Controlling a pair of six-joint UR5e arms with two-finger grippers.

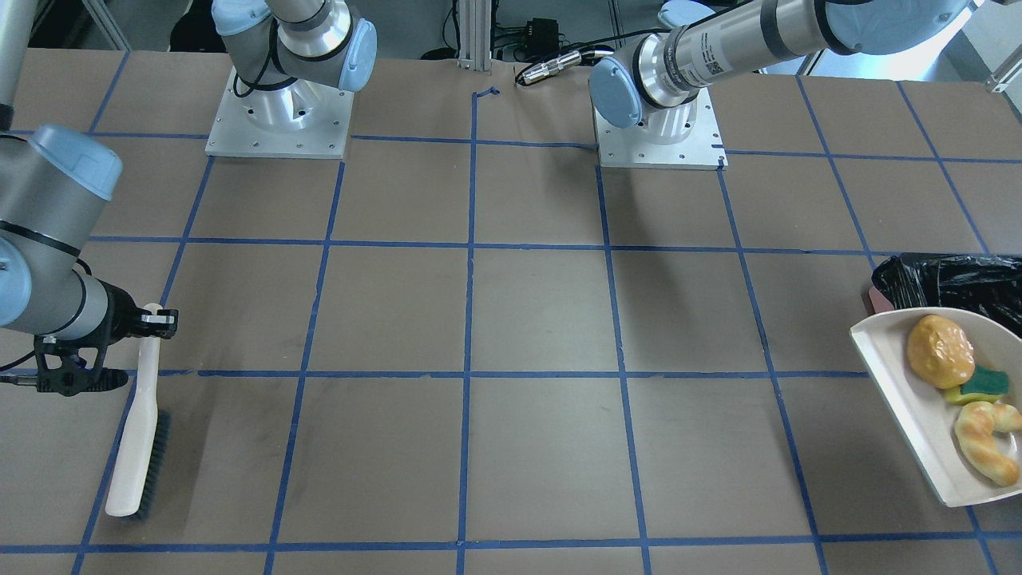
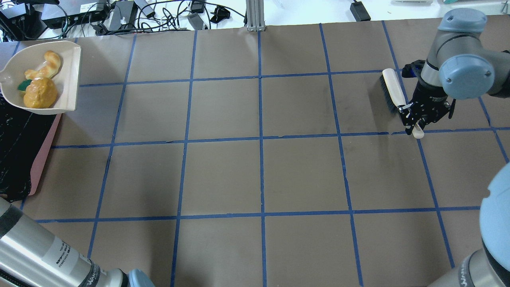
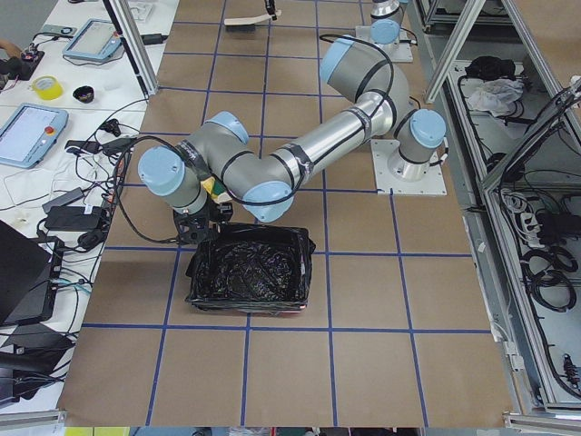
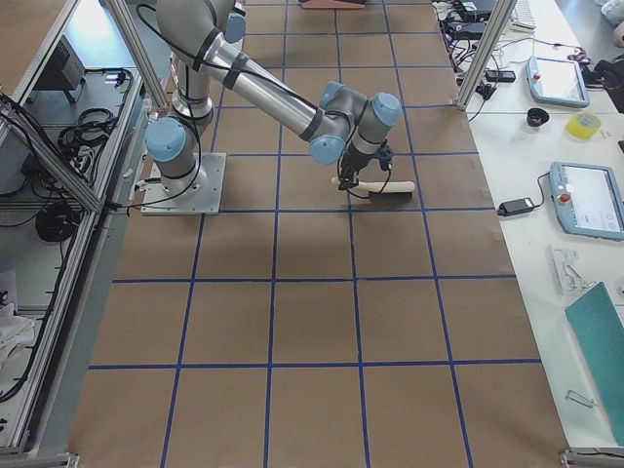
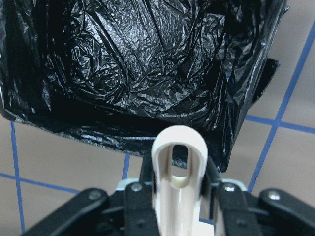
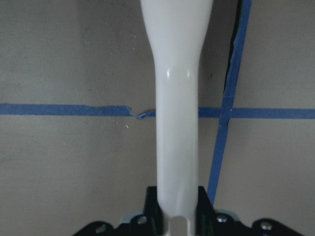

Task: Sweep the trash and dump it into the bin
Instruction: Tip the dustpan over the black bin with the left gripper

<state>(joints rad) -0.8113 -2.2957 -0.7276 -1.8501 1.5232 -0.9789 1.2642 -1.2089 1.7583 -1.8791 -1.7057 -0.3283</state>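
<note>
Left tool (image 5: 177, 196): I see it pinching the dustpan (image 2: 69, 93) handle.
Trash (image 2: 38, 85): lump (image 2: 40, 97), sponge (image 2: 24, 85) and croissant (image 2: 46, 65) lie in the pan my left tool holds.
Bin (image 5: 147, 64): directly under the left tool.
Right tool (image 2: 414, 119): clamped on the brush (image 2: 392, 89) handle.

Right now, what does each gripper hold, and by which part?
The left gripper holds the beige plastic dustpan by its looped handle. The right gripper holds the white-handled dark-bristled brush near the end of its handle.
</note>
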